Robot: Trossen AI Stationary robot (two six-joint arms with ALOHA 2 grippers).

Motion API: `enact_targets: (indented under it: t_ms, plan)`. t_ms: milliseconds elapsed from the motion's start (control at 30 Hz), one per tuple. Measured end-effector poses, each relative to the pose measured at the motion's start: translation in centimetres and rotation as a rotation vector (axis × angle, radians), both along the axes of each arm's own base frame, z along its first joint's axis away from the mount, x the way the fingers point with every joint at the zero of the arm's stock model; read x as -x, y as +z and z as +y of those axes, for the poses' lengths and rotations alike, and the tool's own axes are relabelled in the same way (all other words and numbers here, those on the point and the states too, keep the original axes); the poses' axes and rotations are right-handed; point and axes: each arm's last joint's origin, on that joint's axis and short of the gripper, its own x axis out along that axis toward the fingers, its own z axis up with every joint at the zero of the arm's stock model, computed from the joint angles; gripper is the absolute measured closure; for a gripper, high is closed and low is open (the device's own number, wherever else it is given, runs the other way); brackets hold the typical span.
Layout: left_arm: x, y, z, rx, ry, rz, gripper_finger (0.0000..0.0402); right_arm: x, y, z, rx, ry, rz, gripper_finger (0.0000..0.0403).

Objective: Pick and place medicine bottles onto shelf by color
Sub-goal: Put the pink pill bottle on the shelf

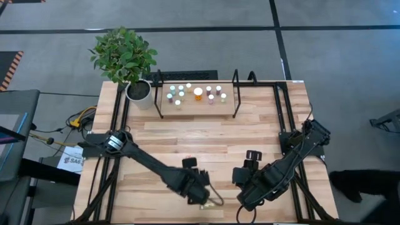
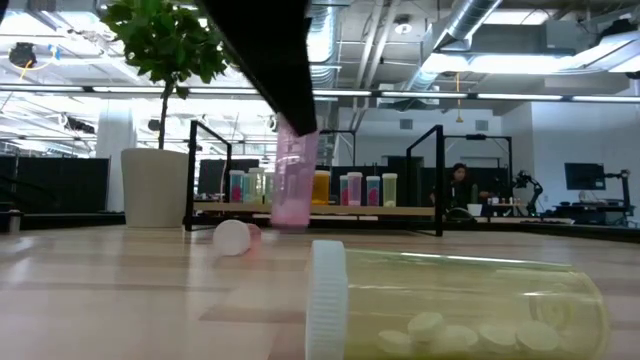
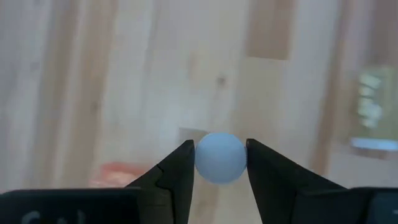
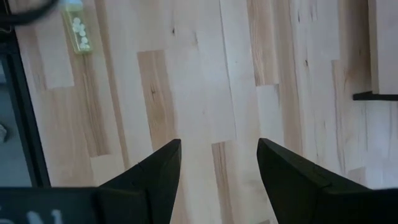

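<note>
left end effector [image 3: 219, 163] clamped on the white round cap of a small pink plastic bottle [image 2: 294, 180]. we judge it light, rigid, slippery; grip the cap squarely. right end effector [image 4: 217, 165] partly open, empty.

Black jointed arms; dark wedge-shaped jaws.

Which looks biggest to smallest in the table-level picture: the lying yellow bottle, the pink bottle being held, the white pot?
1. The yellow bottle, though it is nearest the camera.
2. The white pot.
3. The pink bottle, held by the left gripper.
</note>
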Motion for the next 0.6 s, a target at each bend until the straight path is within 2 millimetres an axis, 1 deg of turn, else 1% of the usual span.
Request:
enact_targets:
  t_ms: [167, 267, 367, 467, 600]
  plan:
    - [-1.3, 1.4, 3.1, -0.013, 0.066, 0.021, 0.0279, 0.7, 0.5, -0.6, 0.007, 0.04, 0.0, 0.0168]
    - [-2.1, 2.0, 5.2, -0.011, 0.116, 0.024, 0.0279, 1.6, 0.3, -1.4, 0.025, 0.046, 0.011, 0.0168]
    - [-3.1, 2.5, 7.3, 0.001, 0.175, 0.004, 0.0279, 3.0, 0.1, -2.4, 0.03, 0.027, 0.019, 0.0168]
    - [-3.9, 3.1, 9.9, 0.012, 0.23, -0.006, 0.0279, 4.4, 0.0, -3.5, 0.022, 0.002, 0.01, 0.0168]
    - [-4.5, 4.1, 13.8, 0.012, 0.281, 0.018, 0.0279, 5.9, -0.3, -5.0, 0.001, -0.02, -0.012, 0.0168]
